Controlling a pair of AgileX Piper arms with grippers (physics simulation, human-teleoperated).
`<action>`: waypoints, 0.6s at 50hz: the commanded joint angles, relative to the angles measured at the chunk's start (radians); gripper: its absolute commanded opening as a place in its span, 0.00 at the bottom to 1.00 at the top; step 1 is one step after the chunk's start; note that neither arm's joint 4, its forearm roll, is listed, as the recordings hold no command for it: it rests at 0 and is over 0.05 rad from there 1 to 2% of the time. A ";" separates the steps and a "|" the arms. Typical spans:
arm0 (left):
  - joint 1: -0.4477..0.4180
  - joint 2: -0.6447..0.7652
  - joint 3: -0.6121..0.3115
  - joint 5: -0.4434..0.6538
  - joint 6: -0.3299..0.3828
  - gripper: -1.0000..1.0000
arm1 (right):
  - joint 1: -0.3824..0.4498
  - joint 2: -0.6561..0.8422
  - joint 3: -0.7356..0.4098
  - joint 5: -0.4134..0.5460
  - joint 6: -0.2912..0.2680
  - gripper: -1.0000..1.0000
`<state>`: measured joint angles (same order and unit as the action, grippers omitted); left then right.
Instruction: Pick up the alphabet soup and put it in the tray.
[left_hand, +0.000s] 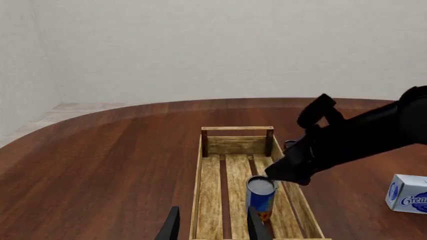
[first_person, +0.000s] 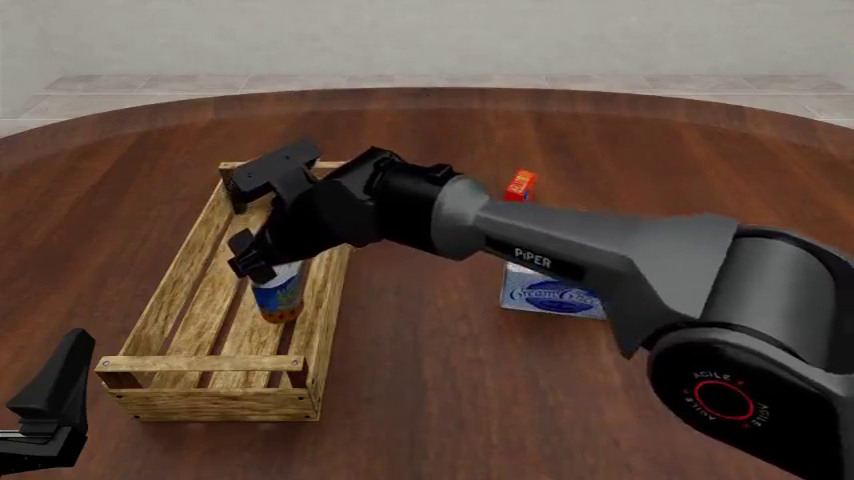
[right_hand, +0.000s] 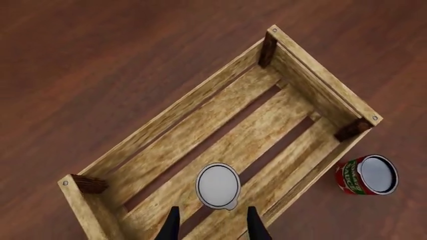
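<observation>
The alphabet soup, a blue-labelled can with an orange band and white top, stands upright on the slatted floor of the light-wood tray. It also shows in the left wrist view and the right wrist view. My right gripper hangs just above the can, and its fingers are apart and clear of the can. My left gripper is open and empty, low at the near end of the tray. In the front view it sits at the bottom left.
A red-and-green can stands on the table just outside the tray's far corner. A white-and-blue cream cheese box lies right of the tray, partly under my right arm. A small orange-red box is behind it.
</observation>
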<state>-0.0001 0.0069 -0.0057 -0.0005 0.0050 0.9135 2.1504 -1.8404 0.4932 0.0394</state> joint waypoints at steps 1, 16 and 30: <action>0.000 0.000 0.000 0.000 0.000 1.00 | -0.002 -0.103 0.089 -0.008 -0.007 1.00; 0.000 0.000 0.000 0.000 0.000 1.00 | -0.005 -0.259 0.236 -0.025 -0.008 1.00; 0.000 0.000 0.000 0.000 0.000 1.00 | -0.012 -0.409 0.394 -0.064 0.002 1.00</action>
<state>-0.0001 0.0070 -0.0057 -0.0005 0.0050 0.9053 1.8378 -1.5464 0.4519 0.0359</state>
